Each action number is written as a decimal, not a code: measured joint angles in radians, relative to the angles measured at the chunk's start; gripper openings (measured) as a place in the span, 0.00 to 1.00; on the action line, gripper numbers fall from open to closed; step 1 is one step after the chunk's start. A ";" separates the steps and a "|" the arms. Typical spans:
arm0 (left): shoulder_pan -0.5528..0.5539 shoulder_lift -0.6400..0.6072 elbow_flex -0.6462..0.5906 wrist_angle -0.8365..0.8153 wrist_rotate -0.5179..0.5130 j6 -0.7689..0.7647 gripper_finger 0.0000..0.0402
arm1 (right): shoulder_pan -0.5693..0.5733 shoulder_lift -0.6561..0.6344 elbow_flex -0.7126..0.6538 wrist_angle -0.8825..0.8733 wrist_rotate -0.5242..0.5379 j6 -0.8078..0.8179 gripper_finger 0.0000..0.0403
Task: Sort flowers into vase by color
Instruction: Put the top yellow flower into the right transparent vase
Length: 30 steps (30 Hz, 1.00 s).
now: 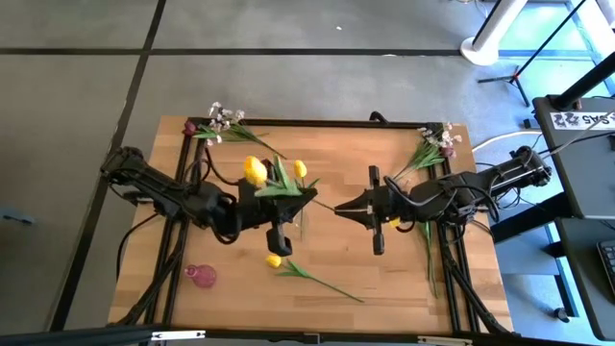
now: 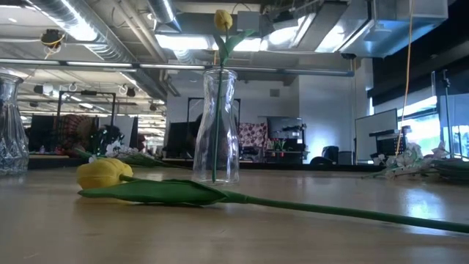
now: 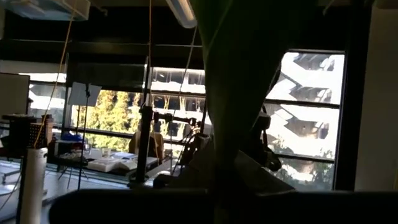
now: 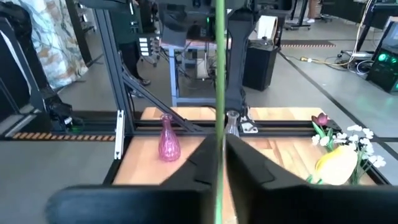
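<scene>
Well, the only writing I can find is a white label (image 1: 577, 118) on the dark stand beyond the table's right edge, and it is too small to read.

Nearest the low camera, one yellow tulip (image 2: 102, 174) lies flat on the pale wooden table (image 1: 404, 279), its closed matte bud to one side and its long green stem and broad leaf trailing across the boards. Near it stands a small pink vase (image 1: 203, 277) with a bulbous body.

Behind the lying flower, a clear glass vase (image 2: 216, 132) with a narrow neck stands upright, holding a second yellow tulip (image 2: 223, 20).

Above mid-table, the left gripper (image 1: 303, 200) is closed on the leafy part of a third tulip (image 1: 255, 171). The right gripper (image 1: 342, 207) faces it, fingers pinched on the same flower's thin green stem (image 4: 219, 93).

At the far corners lie two sprays of small white-pink blossoms (image 1: 223, 120) (image 1: 437, 142), and a dark red bloom (image 4: 321, 118) lies by the left spray. A cut-glass vase (image 2: 11, 125) stands at the low view's edge.
</scene>
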 joint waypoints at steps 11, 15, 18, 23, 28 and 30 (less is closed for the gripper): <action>-0.165 -0.021 0.072 -0.388 -0.277 -0.041 0.00 | 0.060 -0.067 0.000 -0.069 0.007 0.033 0.63; -0.226 0.020 0.043 -0.411 -0.492 -0.117 0.00 | 0.110 -0.084 0.000 -0.089 0.052 0.045 0.69; -0.228 0.051 -0.009 -0.417 -0.562 -0.151 0.00 | 0.148 -0.082 0.000 -0.109 0.081 0.044 0.69; -0.156 0.079 -0.098 -0.419 -0.569 -0.243 0.00 | 0.180 -0.080 0.000 -0.108 0.096 0.060 0.66; -0.076 0.075 -0.153 -0.422 -0.514 -0.248 0.00 | 0.221 -0.079 0.000 -0.124 0.179 0.100 0.64; -0.056 0.075 -0.162 -0.419 -0.479 -0.253 0.00 | 0.234 -0.079 0.000 -0.136 0.210 0.144 0.64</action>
